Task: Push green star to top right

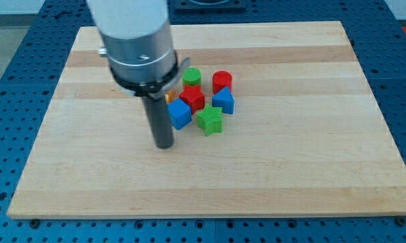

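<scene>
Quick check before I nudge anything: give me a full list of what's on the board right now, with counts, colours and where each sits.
green star: 1, green, at the cluster's bottom edge, just right of the blue cube
blue cube: 1, blue, cluster's lower left, nearest my tip
red star-like block: 1, red, cluster's middle, shape not fully clear
blue block: 1, blue, right of the red star-like block, exact shape unclear
green cylinder: 1, green, cluster's top left
red cylinder: 1, red, cluster's top right
orange block: 1, orange, mostly hidden behind the rod, shape cannot be told
wooden board: 1, light wood, fills most of the view
blue pegboard: 1, blue, around the board
my tip: 1, dark rod end, on the board left of and below the blue cube, apart from the green star
</scene>
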Robot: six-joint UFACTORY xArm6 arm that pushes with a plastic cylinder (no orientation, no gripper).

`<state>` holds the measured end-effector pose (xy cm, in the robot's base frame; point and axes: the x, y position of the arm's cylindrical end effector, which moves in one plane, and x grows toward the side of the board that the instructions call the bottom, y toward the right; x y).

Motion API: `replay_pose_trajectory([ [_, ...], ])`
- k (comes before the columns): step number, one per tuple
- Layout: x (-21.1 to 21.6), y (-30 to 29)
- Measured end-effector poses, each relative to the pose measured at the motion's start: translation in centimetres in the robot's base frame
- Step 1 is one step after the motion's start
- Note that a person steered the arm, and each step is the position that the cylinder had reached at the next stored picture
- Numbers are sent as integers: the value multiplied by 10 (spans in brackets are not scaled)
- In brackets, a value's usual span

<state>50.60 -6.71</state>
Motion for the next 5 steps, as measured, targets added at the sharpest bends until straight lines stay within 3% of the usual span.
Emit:
replay_pose_trajectory([
  [1,-12,52],
  [3,-36,69],
  [5,-88,92],
])
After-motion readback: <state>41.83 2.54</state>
